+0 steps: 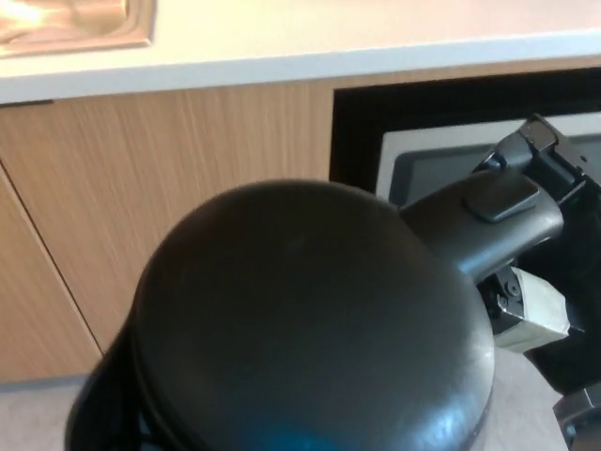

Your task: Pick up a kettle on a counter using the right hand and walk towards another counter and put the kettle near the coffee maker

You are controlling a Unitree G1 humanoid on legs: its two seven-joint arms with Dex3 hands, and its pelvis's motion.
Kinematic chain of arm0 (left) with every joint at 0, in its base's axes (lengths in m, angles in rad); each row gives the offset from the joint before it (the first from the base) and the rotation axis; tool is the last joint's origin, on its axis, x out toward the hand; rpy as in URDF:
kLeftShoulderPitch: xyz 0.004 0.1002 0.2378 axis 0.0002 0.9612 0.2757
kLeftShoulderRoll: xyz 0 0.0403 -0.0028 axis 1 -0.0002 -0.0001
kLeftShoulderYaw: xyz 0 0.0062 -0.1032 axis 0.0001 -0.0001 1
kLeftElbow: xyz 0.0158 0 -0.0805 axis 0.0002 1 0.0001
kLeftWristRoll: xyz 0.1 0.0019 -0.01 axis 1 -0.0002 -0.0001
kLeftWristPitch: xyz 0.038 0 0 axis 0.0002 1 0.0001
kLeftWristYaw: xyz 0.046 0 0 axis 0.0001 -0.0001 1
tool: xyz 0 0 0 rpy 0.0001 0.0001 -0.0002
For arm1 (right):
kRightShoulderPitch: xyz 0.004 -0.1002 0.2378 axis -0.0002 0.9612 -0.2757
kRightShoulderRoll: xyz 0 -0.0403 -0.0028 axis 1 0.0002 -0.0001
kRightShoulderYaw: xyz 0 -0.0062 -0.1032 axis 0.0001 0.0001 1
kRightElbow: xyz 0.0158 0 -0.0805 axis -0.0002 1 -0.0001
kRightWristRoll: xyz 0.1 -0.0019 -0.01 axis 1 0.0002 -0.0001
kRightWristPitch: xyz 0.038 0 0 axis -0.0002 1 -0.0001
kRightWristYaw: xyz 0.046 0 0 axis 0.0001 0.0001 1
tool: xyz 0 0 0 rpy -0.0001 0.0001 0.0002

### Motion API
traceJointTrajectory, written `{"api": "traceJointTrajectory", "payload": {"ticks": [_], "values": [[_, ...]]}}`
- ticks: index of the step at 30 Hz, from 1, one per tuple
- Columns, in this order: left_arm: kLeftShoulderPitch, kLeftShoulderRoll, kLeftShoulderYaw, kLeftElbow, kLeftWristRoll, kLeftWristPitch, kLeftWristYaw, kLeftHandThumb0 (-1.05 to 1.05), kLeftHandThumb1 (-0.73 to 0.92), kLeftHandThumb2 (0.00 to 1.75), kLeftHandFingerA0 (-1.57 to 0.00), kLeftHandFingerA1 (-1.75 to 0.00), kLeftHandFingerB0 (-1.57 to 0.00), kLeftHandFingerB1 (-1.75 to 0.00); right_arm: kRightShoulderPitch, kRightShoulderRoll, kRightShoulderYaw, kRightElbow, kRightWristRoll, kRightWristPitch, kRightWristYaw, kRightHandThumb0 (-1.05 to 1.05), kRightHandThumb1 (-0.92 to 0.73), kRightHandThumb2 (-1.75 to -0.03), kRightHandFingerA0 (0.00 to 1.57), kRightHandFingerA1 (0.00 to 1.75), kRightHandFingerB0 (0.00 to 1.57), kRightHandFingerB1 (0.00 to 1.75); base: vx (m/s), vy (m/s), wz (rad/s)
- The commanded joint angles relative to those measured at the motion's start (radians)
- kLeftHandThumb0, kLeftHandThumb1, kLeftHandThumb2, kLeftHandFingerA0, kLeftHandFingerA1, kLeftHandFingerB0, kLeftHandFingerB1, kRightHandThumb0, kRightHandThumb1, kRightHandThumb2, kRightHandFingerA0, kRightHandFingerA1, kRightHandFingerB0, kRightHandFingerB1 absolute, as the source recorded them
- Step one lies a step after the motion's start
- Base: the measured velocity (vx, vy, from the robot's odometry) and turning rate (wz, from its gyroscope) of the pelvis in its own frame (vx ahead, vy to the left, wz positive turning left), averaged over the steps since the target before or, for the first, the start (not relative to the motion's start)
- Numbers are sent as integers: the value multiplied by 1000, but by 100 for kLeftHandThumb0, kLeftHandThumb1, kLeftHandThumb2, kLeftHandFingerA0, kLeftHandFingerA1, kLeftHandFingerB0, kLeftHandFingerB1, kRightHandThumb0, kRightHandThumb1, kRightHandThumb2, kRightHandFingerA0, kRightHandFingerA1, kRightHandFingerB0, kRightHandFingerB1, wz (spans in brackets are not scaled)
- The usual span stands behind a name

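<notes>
kettle (310, 329) held up close under the camera, off the desk (329, 47) ahead. right hand (535, 235) fingers wrapped on its handle (488, 221). rigid, smooth-bodied, likely weighty; handle looks the sound hold.

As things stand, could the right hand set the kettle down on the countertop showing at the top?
Probably not yet. The right hand holds the kettle by its handle in front of the cabinet doors, and the countertop sits well beyond, at the picture's top edge.

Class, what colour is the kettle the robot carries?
Black, glossy lid and handle alike; the kettle fills the head view, held by the right hand.
</notes>
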Motion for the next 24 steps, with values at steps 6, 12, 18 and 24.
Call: {"api": "traceJointTrajectory", "payload": {"ticks": [6, 12, 18, 24], "values": [[-2, 4, 5, 14, -13, -32, -2, -14, 39, 131, -103, -121, -101, -105, -9, 13, -4, -15, 11, -59, 4, -25, -47, -131, 99, 175, 77, 156, 191, -34, 8], [-4, 2, 9, 15, -14, -35, -8, -14, 39, 133, -102, -119, -101, -104, -18, 14, -3, -15, 14, -52, -13, -26, -47, -128, 98, 175, 77, 155, 245, -182, 7], [19, -15, -6, -27, 2, -50, 21, -9, 32, 145, -102, -126, -100, -105, -19, 14, -11, -15, 21, -44, -13, -26, -46, -131, 98, 175, 76, 156, 237, -43, -7], [-2, -7, 9, -10, -22, -33, -13, -16, 40, 131, -108, -119, -103, -104, -26, 21, -15, -15, 16, -40, -10, -26, -47, -130, 99, 175, 76, 156, 329, 123, -5]]}}
